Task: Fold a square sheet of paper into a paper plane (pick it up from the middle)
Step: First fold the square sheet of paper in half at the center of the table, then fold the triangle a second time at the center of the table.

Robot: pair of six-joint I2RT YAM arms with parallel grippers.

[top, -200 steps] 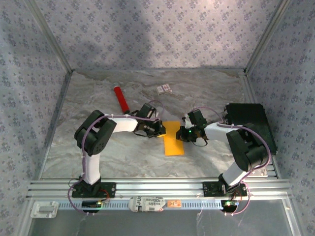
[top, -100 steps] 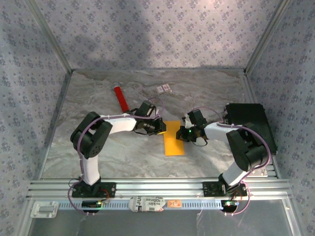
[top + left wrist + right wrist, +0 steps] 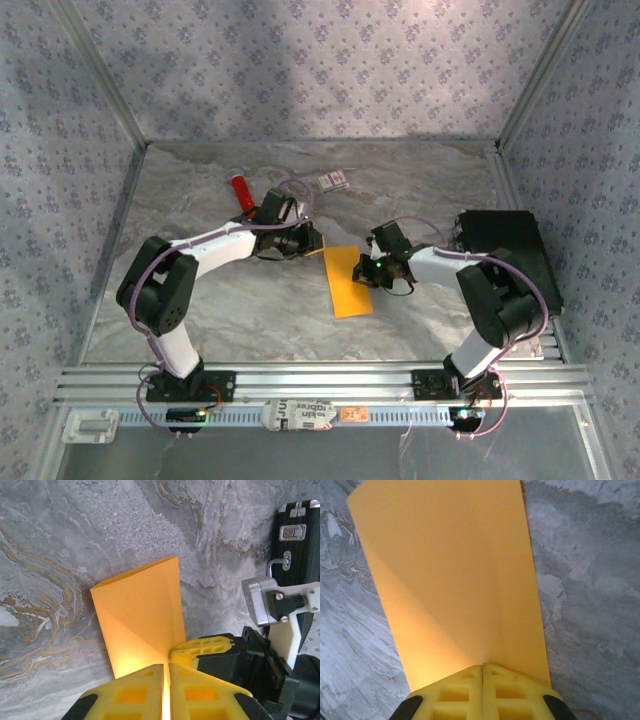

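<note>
I work in a robot lab's test cell: my left arm (image 3: 160,292) and right arm (image 3: 500,300) are bolted to a slotted aluminium rail (image 3: 320,378) at the bench (image 3: 250,320) edge. Aluminium posts (image 3: 105,90) frame a booth of patterned backdrop walls (image 3: 300,70), and a marble-print sheet covers the bench.

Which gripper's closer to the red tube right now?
Left. The left gripper, at the paper's far left corner, sits just right of the red tube. The right gripper is farther right, on the paper's right edge.
</note>
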